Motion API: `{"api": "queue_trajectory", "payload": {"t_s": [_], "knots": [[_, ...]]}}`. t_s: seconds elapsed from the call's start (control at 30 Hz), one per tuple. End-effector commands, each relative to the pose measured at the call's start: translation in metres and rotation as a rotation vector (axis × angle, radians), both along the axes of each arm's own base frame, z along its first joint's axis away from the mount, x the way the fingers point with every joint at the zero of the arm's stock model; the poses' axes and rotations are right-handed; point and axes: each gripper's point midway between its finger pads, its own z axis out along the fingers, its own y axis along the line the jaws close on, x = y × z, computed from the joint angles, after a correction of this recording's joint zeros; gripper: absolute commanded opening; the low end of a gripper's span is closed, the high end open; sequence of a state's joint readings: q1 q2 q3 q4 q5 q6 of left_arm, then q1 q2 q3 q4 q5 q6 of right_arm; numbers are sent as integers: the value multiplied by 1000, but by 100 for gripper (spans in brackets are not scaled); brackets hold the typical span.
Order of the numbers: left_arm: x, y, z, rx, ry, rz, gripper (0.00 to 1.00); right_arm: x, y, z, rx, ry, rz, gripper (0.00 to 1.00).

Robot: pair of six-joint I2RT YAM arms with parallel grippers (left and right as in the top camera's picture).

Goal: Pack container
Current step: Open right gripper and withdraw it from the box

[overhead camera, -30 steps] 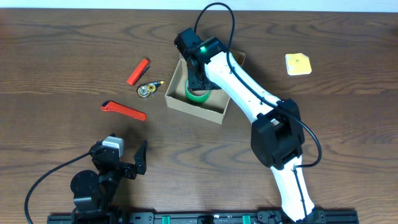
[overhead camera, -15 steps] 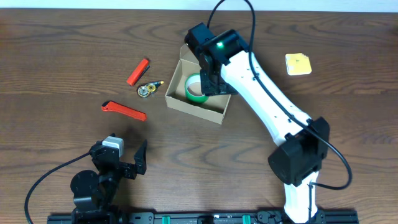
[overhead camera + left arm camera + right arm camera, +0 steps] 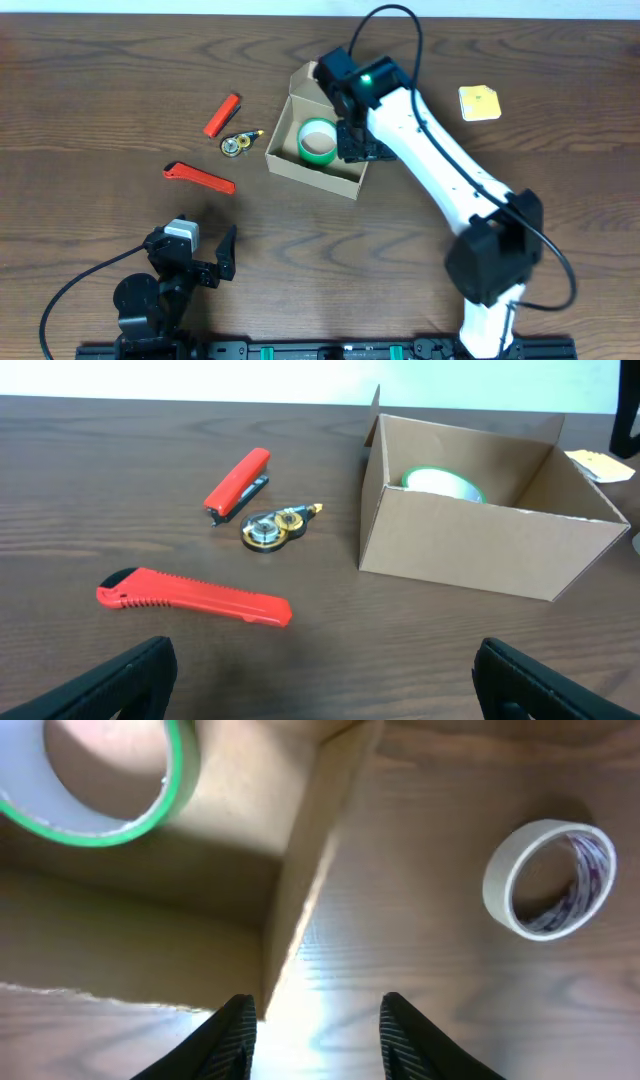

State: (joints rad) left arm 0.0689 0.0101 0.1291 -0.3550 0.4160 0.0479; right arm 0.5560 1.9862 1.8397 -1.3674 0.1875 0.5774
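The cardboard box (image 3: 308,172) sits just toward 12 o'clock of the table's middle, lid flap up at its 11 o'clock corner. A green tape roll (image 3: 318,142) lies flat inside it. The right claw (image 3: 358,150) hangs over the box's 3 o'clock wall with its fingers apart and nothing between them. In the right wrist view, a white tape roll (image 3: 548,880) lies on the wood outside that wall, at 2 o'clock from the box corner. The left claw (image 3: 325,665) is spread wide and empty, low at the table's 7 o'clock.

The box looks light, with thin walls, so it will likely skid on the smooth wood under a push and buckle if squeezed across its width. The safest hold is probably a pinch over the rim of one wall, near a corner where the card is stiffest. The flap would bend at its hinge.
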Motion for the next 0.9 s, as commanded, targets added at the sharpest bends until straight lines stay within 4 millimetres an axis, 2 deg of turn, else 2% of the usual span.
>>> {"api": "queue_trajectory", "payload": {"t_s": [0.0, 0.1, 0.17, 0.37, 0.63, 0.7, 0.87], "knots": [[-1, -3, -9, -18, 24, -10, 95, -6, -13, 11, 94, -53, -31, 47], [-1, -3, -9, -18, 24, -10, 95, -2, -12, 4, 184, -91, -87, 57], [-1, -3, -9, -18, 24, -10, 95, -2, -8, -5, 226, -85, -132, 59], [-1, -3, -9, -18, 24, -10, 95, 1, 11, -28, 315, -79, -142, 61], [-1, -3, -9, -18, 24, -10, 95, 0, 5, -56, 291, -53, -197, 58], [-1, -3, -9, -18, 24, -10, 95, -1, 4, -63, 283, -42, -200, 54], [-1, -3, -9, -18, 24, -10, 95, 0, 1, -72, 260, -39, -192, 33]]}}
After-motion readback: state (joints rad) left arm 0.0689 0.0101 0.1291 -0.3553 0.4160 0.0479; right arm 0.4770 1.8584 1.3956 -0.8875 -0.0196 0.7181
